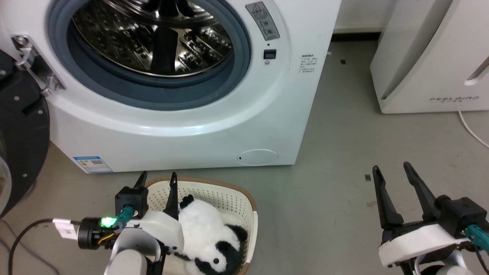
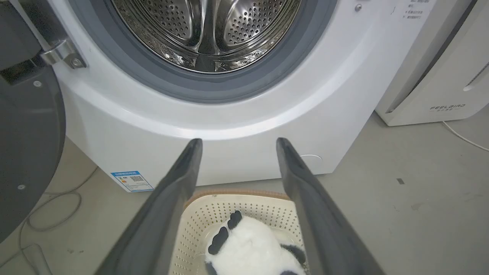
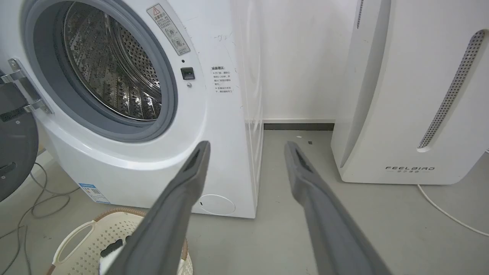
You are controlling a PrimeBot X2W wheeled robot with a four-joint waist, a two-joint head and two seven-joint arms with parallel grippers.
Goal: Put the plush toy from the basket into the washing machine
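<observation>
Left fingers [image 1: 172, 195], right fingers [image 1: 383, 202] spread, empty | plush toy [image 1: 206, 233] in basket [image 1: 229, 197] | appliance [image 1: 420, 57]: FEELBIRD

FEELBIRD on white slanted appliance [image 3: 405, 114]

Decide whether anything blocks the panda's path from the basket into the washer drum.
Nothing visible does. The plush toy lies uncovered in the basket, the washing machine has its door swung aside to the left, and the drum mouth stands open.
</observation>
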